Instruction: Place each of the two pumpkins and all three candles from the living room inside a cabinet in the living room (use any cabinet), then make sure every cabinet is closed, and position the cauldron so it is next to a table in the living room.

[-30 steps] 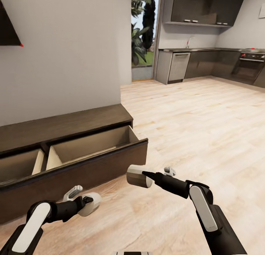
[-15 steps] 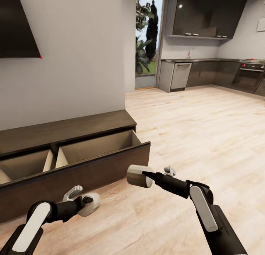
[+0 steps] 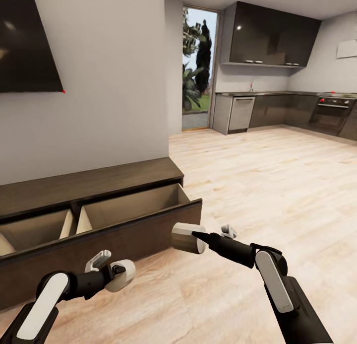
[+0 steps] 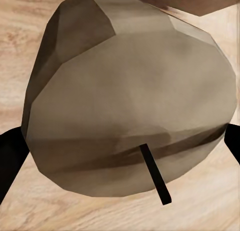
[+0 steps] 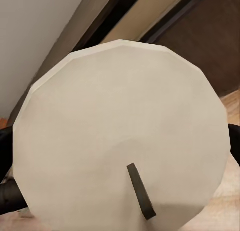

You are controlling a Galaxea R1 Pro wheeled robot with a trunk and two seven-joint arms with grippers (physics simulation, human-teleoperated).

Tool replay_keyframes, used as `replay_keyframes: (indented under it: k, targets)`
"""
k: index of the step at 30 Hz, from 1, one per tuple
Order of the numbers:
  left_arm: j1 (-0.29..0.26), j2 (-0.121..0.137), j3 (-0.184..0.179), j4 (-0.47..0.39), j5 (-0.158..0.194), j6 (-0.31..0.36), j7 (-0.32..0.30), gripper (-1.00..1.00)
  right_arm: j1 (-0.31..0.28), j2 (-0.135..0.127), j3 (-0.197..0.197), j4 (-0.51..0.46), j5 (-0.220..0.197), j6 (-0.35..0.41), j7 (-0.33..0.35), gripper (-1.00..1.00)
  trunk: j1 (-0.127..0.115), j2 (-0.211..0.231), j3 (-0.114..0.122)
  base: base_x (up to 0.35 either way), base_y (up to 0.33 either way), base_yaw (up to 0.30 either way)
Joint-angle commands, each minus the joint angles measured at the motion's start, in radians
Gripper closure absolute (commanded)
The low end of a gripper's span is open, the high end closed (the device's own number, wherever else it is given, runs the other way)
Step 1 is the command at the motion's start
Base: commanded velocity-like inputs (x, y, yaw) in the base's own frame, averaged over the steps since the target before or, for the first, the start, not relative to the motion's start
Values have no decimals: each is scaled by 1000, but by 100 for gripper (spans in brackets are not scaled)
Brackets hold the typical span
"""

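In the head view my left gripper is shut on a pale stubby candle, low over the floor in front of the cabinet. My right gripper is shut on a second candle, held just off the cabinet's right end. The long dark-brown cabinet runs along the wall, with two beige-lined drawers pulled open. Close up, the left wrist view has its candle with a dark wick, and the right wrist view has the other candle's flat end facing the camera, the open drawer behind it. No pumpkins, cauldron or table are in view.
A dark screen hangs on the wall above the cabinet. Light wood floor stretches to the right toward a kitchen with grey cabinets, an oven and a doorway onto plants.
The whole picture has slid downward, so the camera has tilted up or moved. Both arms keep their candles in the same pose.
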Motion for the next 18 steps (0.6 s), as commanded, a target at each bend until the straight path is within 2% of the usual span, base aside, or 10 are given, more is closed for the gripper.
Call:
replay_keyframes:
  k: [1, 5, 18]
  targets:
    - [0, 0, 0, -1, 10, 3, 10, 100, 0, 0, 0, 0, 8, 2, 5, 100, -1, 0, 3, 0, 0, 0]
    - [-1, 0, 0, -1, 10, 3, 10, 100, 0, 0, 0, 1, 8, -9, -5, 100, -2, 1, 17, 0, 0, 110]
    - [-1, 0, 0, -1, 10, 3, 10, 100, -1, 1, 2, 31, 9, -12, -30, 100, -8, 4, 57, 0, 0, 239]
